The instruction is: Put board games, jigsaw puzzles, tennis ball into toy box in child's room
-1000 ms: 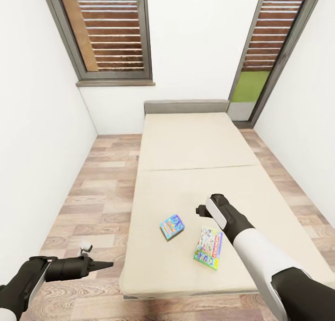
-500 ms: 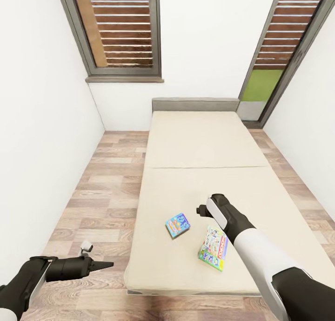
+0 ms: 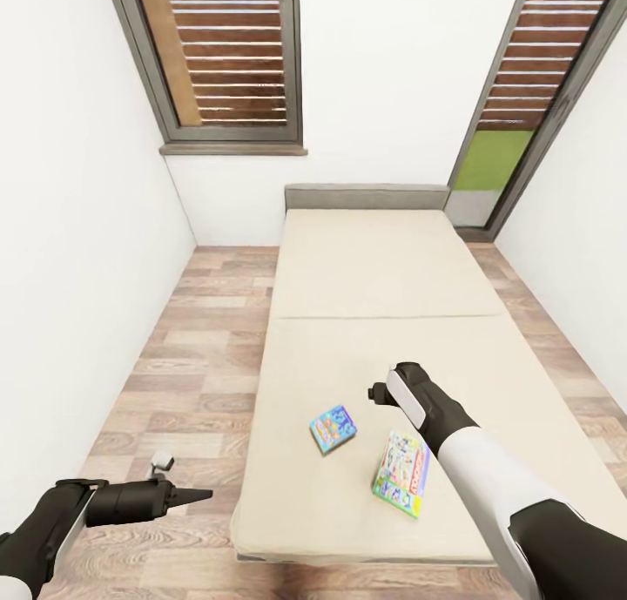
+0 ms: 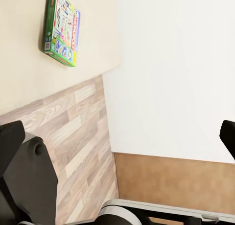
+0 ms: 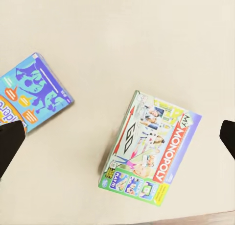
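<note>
Since a second ago my view has swung a little, sliding the bed rightward in frame; both arms sit where they were. I see my right gripper spread wide over the mattress, the green-edged game box straight beneath it and the light blue game box off beside it. My left gripper hangs released over the wood floor, well apart from both boxes.

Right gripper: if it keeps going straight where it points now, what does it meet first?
Likely the green-edged game box lying on the bed; it sits almost centred between the right gripper's open fingers. The blue box lies off to one side.
</note>
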Controlling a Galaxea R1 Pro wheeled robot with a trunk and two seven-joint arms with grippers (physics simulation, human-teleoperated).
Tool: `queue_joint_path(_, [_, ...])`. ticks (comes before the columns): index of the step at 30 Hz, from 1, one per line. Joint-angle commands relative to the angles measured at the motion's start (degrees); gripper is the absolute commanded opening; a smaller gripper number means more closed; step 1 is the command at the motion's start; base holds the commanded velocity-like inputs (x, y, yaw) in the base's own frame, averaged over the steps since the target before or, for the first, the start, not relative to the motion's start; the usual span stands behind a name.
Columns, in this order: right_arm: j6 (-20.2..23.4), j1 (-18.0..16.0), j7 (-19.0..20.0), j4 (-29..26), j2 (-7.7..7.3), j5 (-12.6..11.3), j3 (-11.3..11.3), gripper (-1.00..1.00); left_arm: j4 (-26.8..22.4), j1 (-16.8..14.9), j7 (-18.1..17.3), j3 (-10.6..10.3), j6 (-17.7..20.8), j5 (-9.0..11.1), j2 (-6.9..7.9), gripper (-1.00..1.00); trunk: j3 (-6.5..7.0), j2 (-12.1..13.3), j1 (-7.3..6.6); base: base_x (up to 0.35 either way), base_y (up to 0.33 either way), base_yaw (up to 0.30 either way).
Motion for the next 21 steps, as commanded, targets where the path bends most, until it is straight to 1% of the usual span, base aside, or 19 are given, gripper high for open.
queue_joint_path(1, [0.11,-0.05,-0.56,-0.05,-0.04,-0.60,0.25,1.00,-0.02,-0.03,-0.23,-0.02,0.61,-0.02,0.01,1.00,-0.09,-0.10,0.05,0.166,-0.002,0.000])
queue_joint_path(14, [0.05,0.01,-0.51,-0.05,-0.05,-0.64,0.25,1.00,-0.02,-0.03,-0.23,0.02,0.66,-0.10,0.01,1.00,-0.09,-0.10,0.05,0.105,0.000,0.000])
queue_joint_path(21, [0.04,0.03,-0.48,0.01,-0.05,-0.63,0.13,1.00,-0.02,-0.03,-0.23,0.03,0.62,-0.09,0.01,1.00,-0.18,-0.10,0.05,0.029,0.000,0.000])
